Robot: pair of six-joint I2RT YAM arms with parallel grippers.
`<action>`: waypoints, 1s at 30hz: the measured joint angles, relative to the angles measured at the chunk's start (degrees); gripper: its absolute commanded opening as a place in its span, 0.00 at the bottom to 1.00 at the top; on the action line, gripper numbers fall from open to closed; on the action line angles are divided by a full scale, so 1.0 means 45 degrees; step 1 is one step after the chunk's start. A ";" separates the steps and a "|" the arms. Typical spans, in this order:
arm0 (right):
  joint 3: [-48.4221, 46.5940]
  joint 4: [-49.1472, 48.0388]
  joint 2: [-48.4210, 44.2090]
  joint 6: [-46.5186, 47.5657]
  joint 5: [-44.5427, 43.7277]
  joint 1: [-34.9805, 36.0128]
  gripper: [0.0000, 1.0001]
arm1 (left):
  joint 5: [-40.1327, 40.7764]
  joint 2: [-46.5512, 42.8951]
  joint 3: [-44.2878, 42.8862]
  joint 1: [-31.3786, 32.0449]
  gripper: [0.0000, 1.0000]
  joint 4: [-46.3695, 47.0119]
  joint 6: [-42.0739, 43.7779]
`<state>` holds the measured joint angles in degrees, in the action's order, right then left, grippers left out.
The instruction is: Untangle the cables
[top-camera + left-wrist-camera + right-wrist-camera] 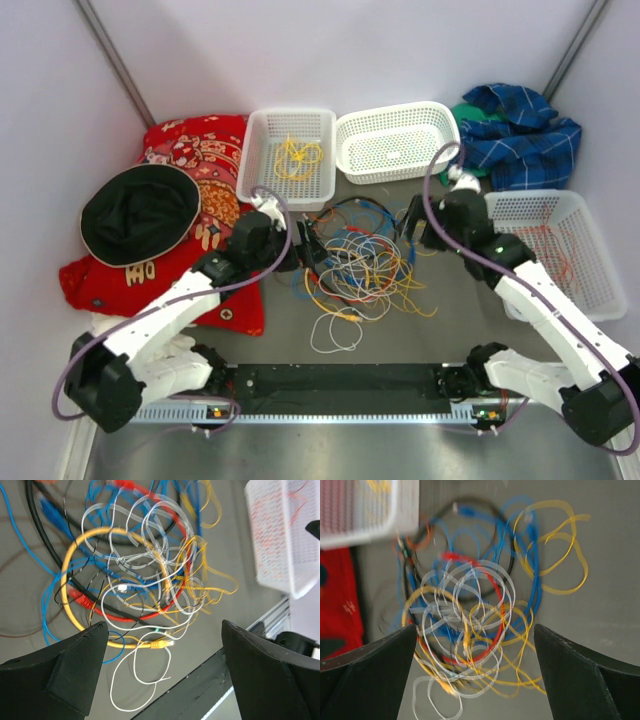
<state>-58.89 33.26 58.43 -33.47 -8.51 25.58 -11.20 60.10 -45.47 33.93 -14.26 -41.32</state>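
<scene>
Top view, cables [360,265]: a tangled heap of yellow, white, blue, red and black loops on the grey table [450,330], between the two grippers.
Top view, left gripper [305,250]: at the heap's left edge.
Top view, right gripper [412,235]: at the heap's far right edge.
Top view, baskets: the left basket [250,160] holds a yellow cable [297,153]; the right basket [600,260] holds thin orange wire.
Top view, left side: a black hat [140,213] on a red cloth [200,140].
Left wrist, left gripper [164,635]: fingers spread wide above the heap, clamping nothing.
Left wrist, cables [135,575]: a thick yellow ring circles white and red loops; a yellow connector [161,643] lies nearest.
Right wrist, right gripper [475,630]: fingers wide apart above the heap, empty; the picture is blurred.
Right wrist, cables [470,615]: just beside the left basket [360,510].
</scene>
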 measured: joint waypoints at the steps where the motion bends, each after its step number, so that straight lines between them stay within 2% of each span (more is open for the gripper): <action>1: 0.0461 -0.0131 0.0053 0.0097 0.0039 0.0393 0.99 | -0.0087 0.0408 0.0083 0.0049 0.99 0.0126 -0.0049; 9: 0.3361 -0.0865 0.0767 0.0049 0.0515 0.1948 0.99 | -0.0607 0.3653 -0.0267 0.1214 0.99 0.0704 0.0160; 11: 0.3575 -0.0884 0.0797 -0.0039 0.0510 0.2142 0.99 | -0.0602 0.4532 -0.0777 0.2229 0.99 0.0777 0.0393; 15: 0.3585 -0.1107 0.0597 -0.0029 0.0423 0.2186 0.99 | -0.0641 0.5416 -0.1151 0.3337 0.99 0.1030 0.0665; 21: 0.3585 -0.1112 0.0000 -0.0024 0.0272 0.2195 0.99 | -0.0393 0.7121 -0.1234 0.3565 0.98 0.1710 0.0631; 24: 0.3585 -0.1098 -0.0117 -0.0015 0.0233 0.2195 0.99 | -0.0015 0.8208 -0.1719 0.3546 0.83 0.1962 0.0549; 25: 0.3585 -0.1088 -0.0151 -0.0005 0.0233 0.2195 0.99 | 0.0029 0.8480 -0.1948 0.3531 0.71 0.2001 0.0500; 27: 0.3585 -0.1064 -0.0223 0.0015 0.0209 0.2195 0.99 | 0.0248 0.8825 -0.2380 0.3536 0.55 0.2152 0.0539; 28: 0.3585 -0.1025 -0.0296 0.0029 0.0175 0.2195 0.99 | 0.0335 0.8966 -0.2540 0.3536 0.40 0.2200 0.0627; 30: 0.3585 -0.0952 -0.0457 0.0073 0.0141 0.2195 0.99 | 0.0408 0.9126 -0.2778 0.3531 0.27 0.2225 0.0758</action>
<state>-42.76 28.97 56.38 -33.15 -7.88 35.46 -9.37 101.16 -57.98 49.82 -4.25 -37.91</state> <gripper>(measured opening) 0.990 0.460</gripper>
